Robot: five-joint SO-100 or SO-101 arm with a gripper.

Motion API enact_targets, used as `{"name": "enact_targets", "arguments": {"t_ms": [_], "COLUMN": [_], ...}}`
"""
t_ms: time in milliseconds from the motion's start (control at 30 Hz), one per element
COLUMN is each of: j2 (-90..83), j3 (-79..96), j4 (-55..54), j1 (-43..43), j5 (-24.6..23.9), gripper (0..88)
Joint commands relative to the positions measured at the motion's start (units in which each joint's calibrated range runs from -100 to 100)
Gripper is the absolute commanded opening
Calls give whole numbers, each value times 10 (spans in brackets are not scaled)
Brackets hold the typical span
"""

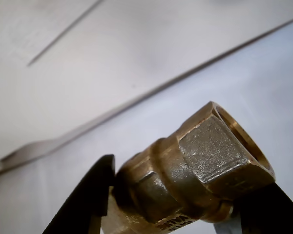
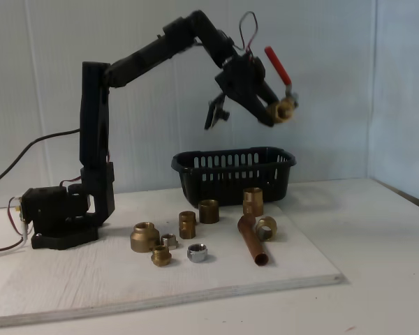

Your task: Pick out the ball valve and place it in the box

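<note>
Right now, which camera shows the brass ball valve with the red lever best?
The fixed view: the brass ball valve with the red lever appears whole, held in the gripper above the black slotted basket. The wrist view shows its hexagonal brass end close up.

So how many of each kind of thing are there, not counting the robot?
Ball valve with red handle, held up in the fingers: 1
Brass fittings on the board, such as: 7
Silver nut: 1
Copper tube: 1
Black basket: 1
Total: 11
</note>
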Motion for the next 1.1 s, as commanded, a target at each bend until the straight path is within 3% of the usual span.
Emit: {"name": "enact_targets", "arguments": {"t_ms": [0,133,467,600,800,1067], "j2": [-52,-53,-53,-53,-53,-52], "j3": [-82,-94,-91,-88,-90,-90], "j4": [26,56,68,68,78,151], "j1": [-20,-46,-88,-99,-99,-139], "j5": [-34,-51,-153,-212,-339,-403], "gripper": [9,9,9,9,9,9]}}
